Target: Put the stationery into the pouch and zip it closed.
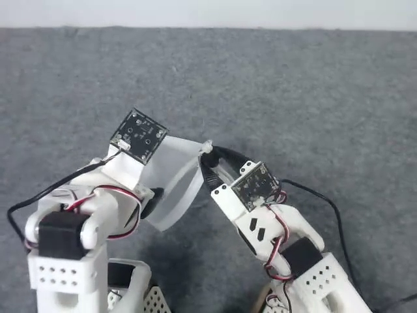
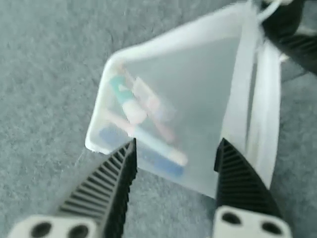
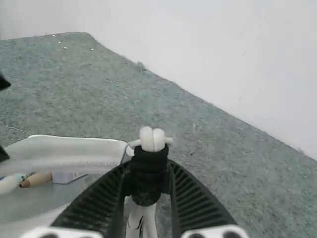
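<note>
Grey fuzzy table cover point(image 1: 313, 85); plain white wall point(image 1: 208, 13) along far edge.

The pouch point(image 1: 171, 186) was of translucent white plastic, flat and roughly rectangular, with a thick white zip band along one edge. It was tilted between the two arms, over the grey table point(image 1: 293, 85). The stationery point(image 2: 141, 126) lay inside, gathered at the end far from the zip band. It was several pen-like pieces in blue, white, pink and teal, seen only dimly through the wall. The zipper pull point(image 3: 147, 168) was black, with a white knotted cord point(image 3: 152, 140) on it. It sat clamped between the fingers of the right gripper point(image 3: 147, 174), at one corner of the pouch. Whether the zip was fully shut could not be told.
</note>
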Controlling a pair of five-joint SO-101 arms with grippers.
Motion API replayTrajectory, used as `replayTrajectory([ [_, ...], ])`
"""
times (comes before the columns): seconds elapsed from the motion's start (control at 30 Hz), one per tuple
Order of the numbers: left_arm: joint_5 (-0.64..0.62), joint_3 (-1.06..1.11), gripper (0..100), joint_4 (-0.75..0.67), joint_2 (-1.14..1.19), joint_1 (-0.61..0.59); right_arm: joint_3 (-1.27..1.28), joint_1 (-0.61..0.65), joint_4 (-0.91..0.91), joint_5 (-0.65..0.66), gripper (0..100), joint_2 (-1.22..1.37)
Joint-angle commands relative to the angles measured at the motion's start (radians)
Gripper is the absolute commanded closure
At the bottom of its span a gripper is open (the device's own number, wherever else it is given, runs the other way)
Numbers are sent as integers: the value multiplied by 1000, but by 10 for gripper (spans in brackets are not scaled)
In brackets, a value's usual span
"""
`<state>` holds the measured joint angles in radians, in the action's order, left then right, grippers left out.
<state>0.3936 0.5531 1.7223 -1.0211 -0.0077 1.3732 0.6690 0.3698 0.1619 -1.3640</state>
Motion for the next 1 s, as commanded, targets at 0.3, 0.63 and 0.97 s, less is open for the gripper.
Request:
replayTrajectory([
  [0.3, -71, -70, 758, 32, -9, 106, -87, -4, -31, -6, 993, 15],
  [0.63, -129, -25, 760, 34, -9, 235, -87, -10, -22, -6, 993, 5],
  [0.97, 149, 18, 761, 34, 0, -60, -87, -30, -21, -6, 993, 5],
])
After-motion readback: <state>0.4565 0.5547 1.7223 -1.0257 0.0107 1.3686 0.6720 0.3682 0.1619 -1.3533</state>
